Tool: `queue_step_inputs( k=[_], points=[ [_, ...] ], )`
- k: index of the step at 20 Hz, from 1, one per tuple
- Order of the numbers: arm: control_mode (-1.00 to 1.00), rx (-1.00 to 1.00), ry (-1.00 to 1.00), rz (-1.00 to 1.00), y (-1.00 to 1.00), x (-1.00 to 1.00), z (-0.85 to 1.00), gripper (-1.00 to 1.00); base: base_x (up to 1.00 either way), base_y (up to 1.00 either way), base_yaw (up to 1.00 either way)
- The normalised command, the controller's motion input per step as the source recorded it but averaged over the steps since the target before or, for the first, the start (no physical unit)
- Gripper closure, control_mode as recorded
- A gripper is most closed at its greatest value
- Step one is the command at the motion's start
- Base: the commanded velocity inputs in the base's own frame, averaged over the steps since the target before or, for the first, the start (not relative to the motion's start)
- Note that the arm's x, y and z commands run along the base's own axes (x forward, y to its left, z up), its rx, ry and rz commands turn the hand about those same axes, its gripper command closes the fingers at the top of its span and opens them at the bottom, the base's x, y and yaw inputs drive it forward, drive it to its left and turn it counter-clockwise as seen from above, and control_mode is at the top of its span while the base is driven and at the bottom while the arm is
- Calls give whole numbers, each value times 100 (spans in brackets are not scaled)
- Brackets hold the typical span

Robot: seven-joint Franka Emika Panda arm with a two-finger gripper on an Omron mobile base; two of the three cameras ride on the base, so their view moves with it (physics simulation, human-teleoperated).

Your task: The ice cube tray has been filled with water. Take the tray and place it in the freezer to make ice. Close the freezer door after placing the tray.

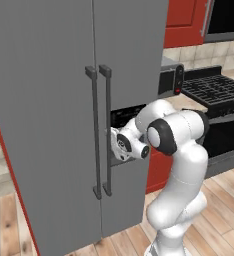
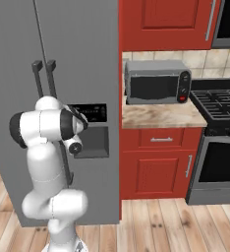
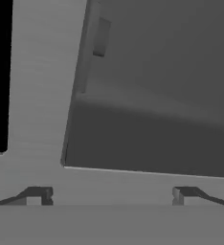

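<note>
- Claw (image 3: 109, 195) sat wide open, its two fingertips (image 3: 37, 195) spread far apart and holding nothing, right up against the freezer door (image 1: 131, 55).
- Ahead of it, in the hand view, lay the recessed dispenser bay (image 3: 152, 134) in that door, a darker grey hollow with a pale frame.
- From the base views, the hand was pressed near the bay (image 2: 93, 140), just beside the door's dark bar handle (image 1: 107, 130).
- Both doors of the freezer (image 1: 44, 115) looked closed, the two handles side by side.
- Left handle (image 1: 94, 132) stood just left of the right one.
- Right of the freezer, a microwave (image 2: 156, 81) stood on the counter (image 2: 161, 117), near its back edge.
- Beyond the counter's right end stood a stove (image 2: 220, 147).
- Red cupboards (image 2: 161, 22) hung above the counter.
</note>
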Motion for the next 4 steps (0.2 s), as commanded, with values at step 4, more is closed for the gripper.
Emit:
queue_step_inputs(
  k=[4],
  points=[
    [-100, 0, 5, 0, 0, 40, 0, -100, 0, 0, 0]
  ],
)
